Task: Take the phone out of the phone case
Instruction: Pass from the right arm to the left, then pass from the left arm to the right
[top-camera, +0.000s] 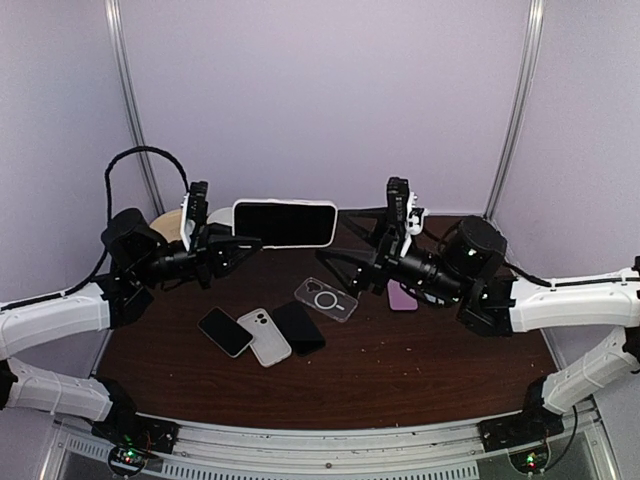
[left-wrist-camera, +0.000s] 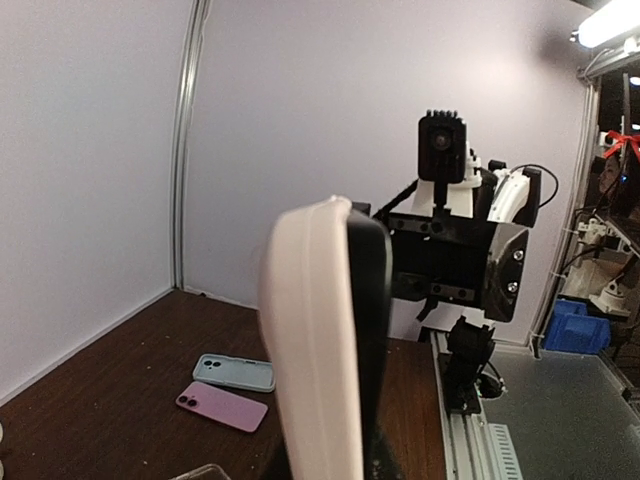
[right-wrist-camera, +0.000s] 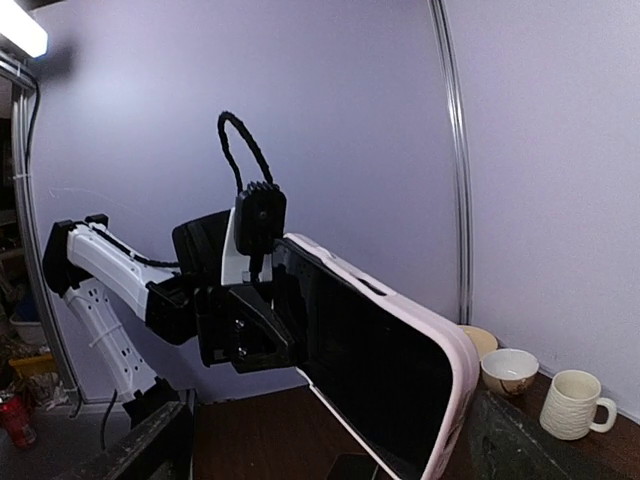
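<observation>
Dark wooden table (top-camera: 420, 370), left hand (top-camera: 235, 241) clenched on white-cased phone (top-camera: 285, 222) held aloft, right hand (top-camera: 338, 266) spread wide beside it.

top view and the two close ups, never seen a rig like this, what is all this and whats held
Two robot arms are bolted at the near edge of a brown table. The top view looks down from behind them; the other two come from a camera on each wrist. The left gripper is shut on a phone in a white case, holding it in the air. The right gripper is open at its other end. On the table lie a black phone, a clear case and more phones.
</observation>
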